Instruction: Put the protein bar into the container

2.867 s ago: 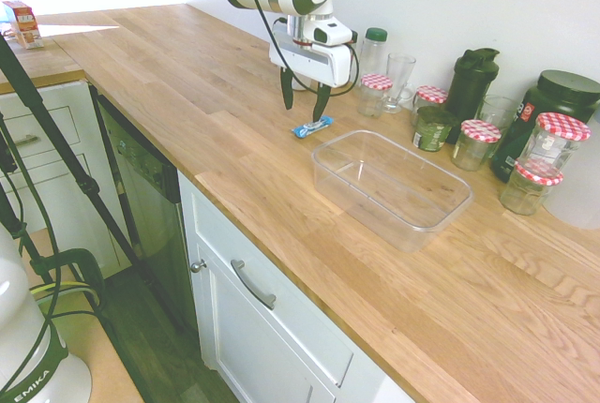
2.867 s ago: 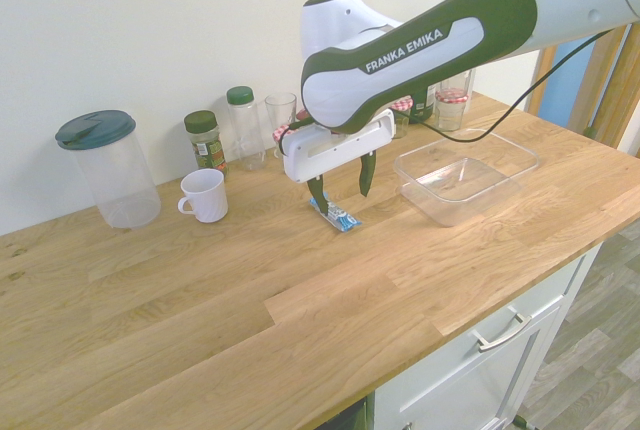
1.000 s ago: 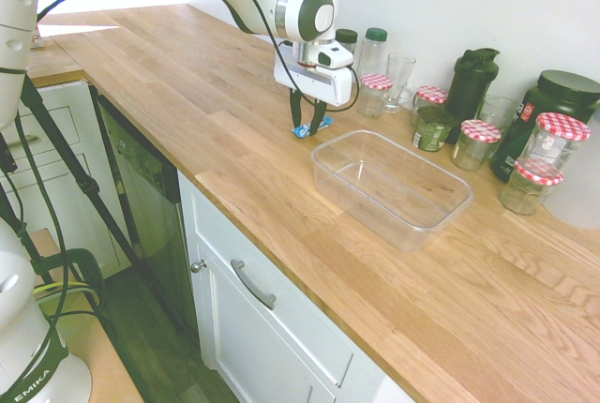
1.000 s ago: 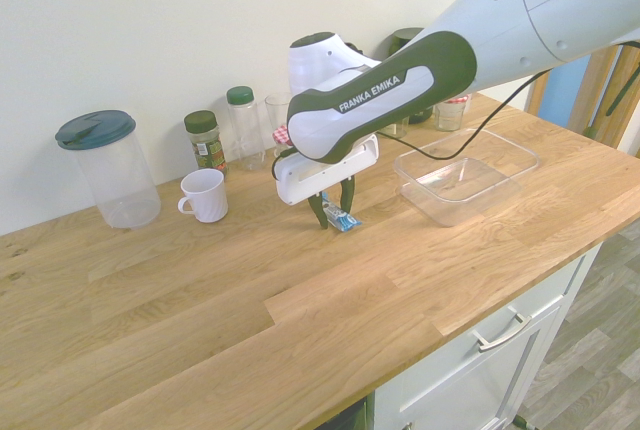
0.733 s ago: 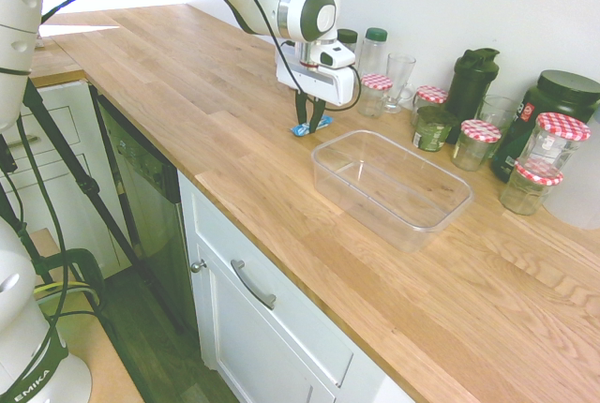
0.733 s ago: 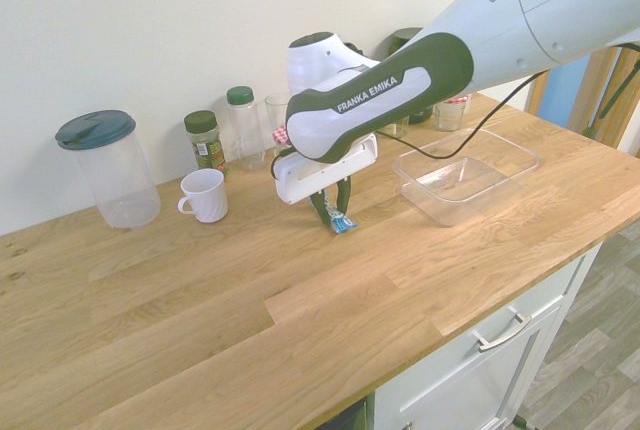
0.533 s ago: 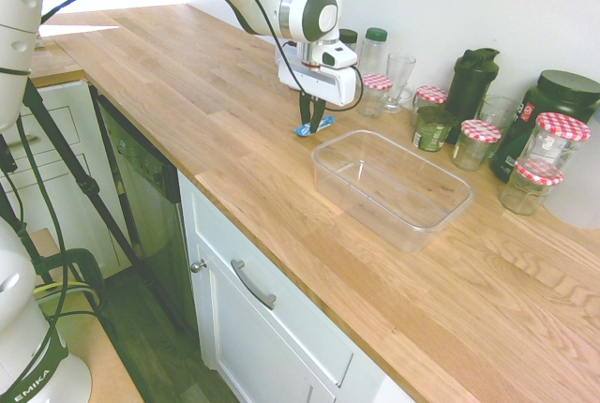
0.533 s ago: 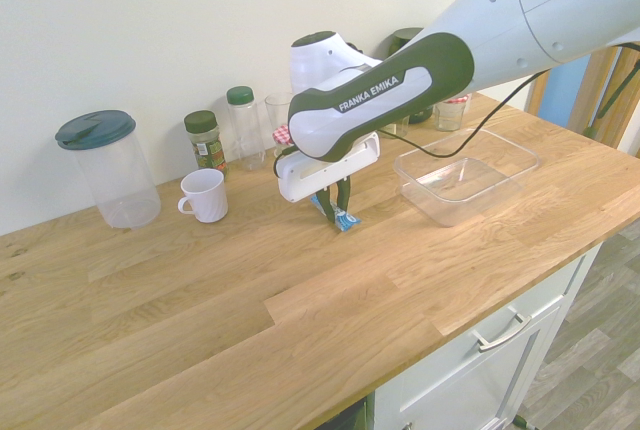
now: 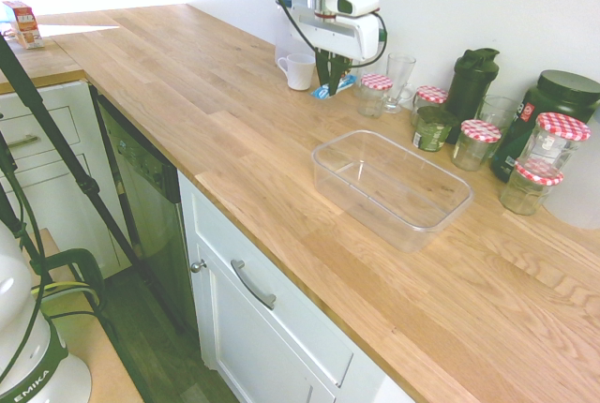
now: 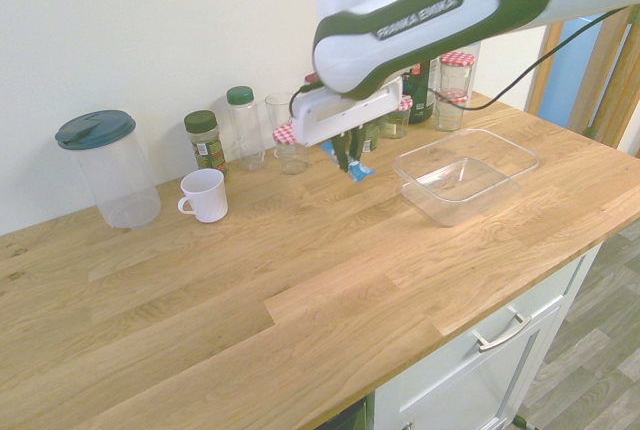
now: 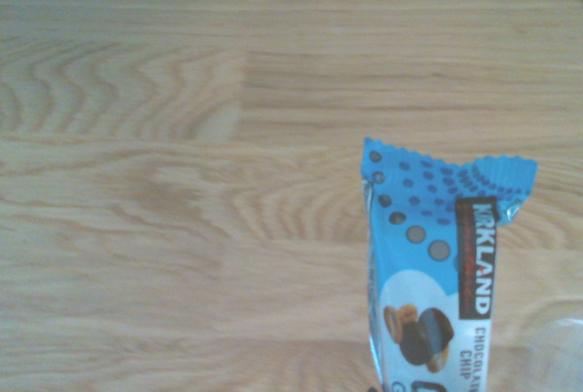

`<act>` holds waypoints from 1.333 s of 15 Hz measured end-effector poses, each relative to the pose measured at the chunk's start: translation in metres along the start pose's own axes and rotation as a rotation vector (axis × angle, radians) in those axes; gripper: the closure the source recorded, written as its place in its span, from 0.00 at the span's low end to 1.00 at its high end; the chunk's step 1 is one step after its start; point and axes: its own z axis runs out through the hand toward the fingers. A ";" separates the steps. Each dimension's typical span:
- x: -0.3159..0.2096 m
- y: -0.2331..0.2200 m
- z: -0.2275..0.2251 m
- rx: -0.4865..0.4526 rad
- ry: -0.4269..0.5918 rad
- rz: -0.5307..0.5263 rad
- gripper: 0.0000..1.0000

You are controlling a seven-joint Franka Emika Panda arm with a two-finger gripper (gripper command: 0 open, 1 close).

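second exterior view, left to right, places given relative to the clear plastic tub (image 10: 466, 176): well to its left stand a lidded clear canister (image 10: 108, 167) and a white mug (image 10: 205, 195); nearer, up in the air just left of the tub's rim, the gripper (image 10: 349, 162) has its jaws closed on the protein bar (image 10: 354, 167), which hangs clear of the wooden counter (image 10: 300, 290). the tub is empty. wrist view: the kirkland chocolate chip bar (image 11: 437, 269) shows one crimped end free, with bare wood beneath it. first exterior view: the same bar (image 9: 325, 92) is off the counter, beside a row of red-checked jars (image 9: 376, 95) behind the tub (image 9: 391, 186). judged risks: the grip seems to hold only part of a slick wrapper, so the bar may slip or pivot during the carry; releasing before it is above the tub's opening would land it on the counter or the rim; a low sweep could knock the light tub aside.
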 end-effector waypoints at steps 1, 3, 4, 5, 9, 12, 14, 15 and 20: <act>0.009 0.025 -0.008 0.006 0.012 0.020 1.00; 0.025 0.079 -0.009 0.016 0.015 0.058 1.00; 0.027 0.103 -0.003 0.019 0.011 0.072 1.00; 0.026 0.122 0.007 0.018 0.006 0.081 1.00; 0.016 0.151 0.035 0.014 -0.010 0.088 1.00; 0.014 0.147 0.050 0.007 -0.018 0.080 1.00; 0.014 0.141 0.061 -0.002 -0.030 0.075 1.00; 0.015 0.138 0.065 -0.005 -0.033 0.073 1.00; 0.032 0.118 0.063 -0.007 -0.031 0.073 1.00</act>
